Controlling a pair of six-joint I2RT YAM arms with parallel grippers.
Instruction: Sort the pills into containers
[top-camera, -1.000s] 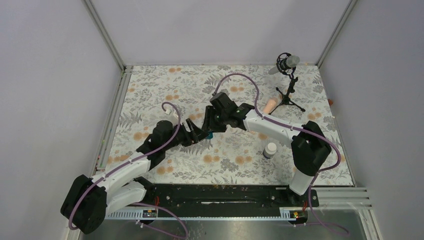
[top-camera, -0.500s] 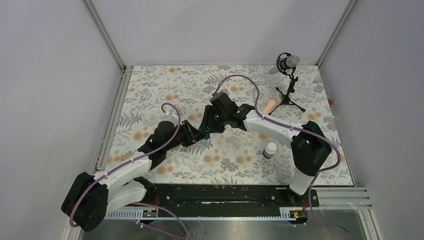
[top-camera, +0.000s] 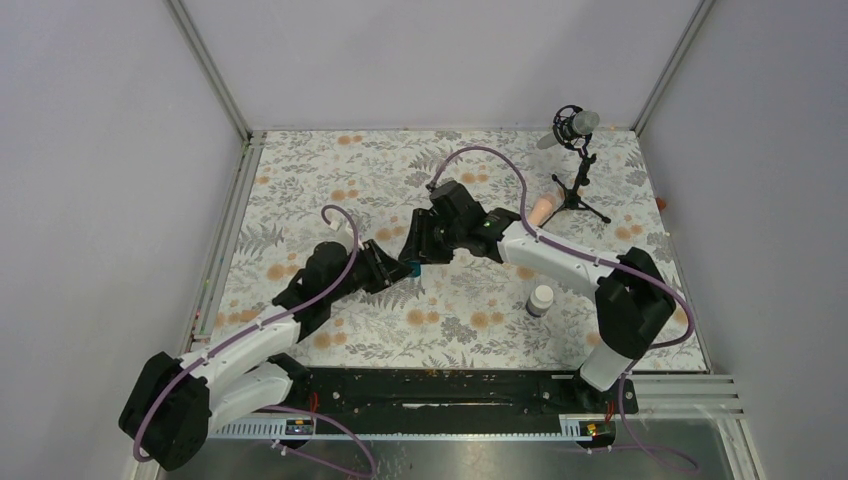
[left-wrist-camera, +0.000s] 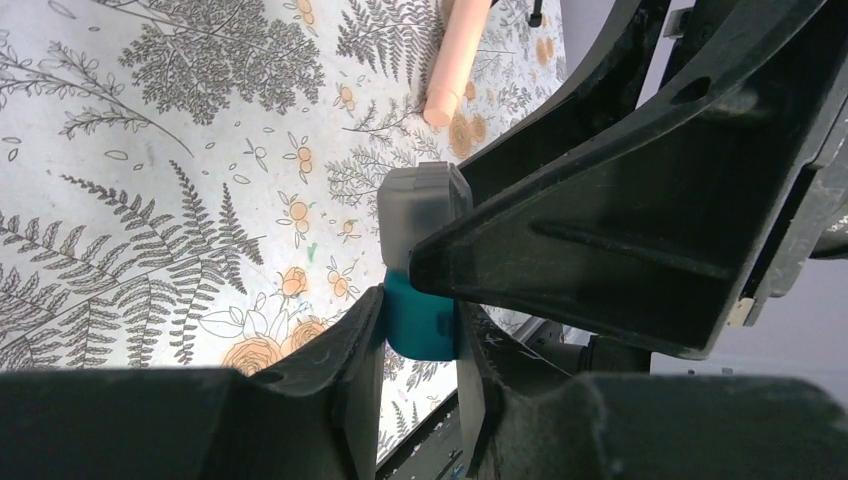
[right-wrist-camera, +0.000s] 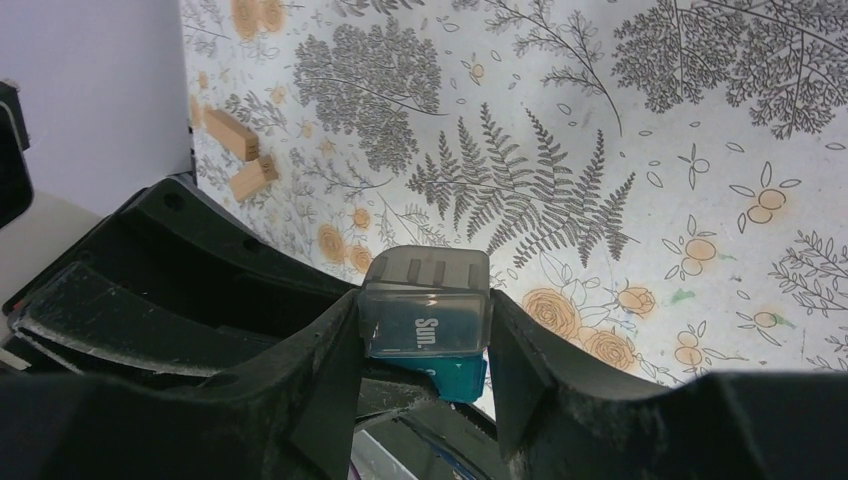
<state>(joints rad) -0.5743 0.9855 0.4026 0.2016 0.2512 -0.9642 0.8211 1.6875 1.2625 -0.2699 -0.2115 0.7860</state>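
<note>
The left hand, nearly closed, pinches the teal base of the box at mid-tabletop, while the right hand, about half open, clamps that box's grey lid marked "Sun.", and the white bottle stands upright well to the right
</note>
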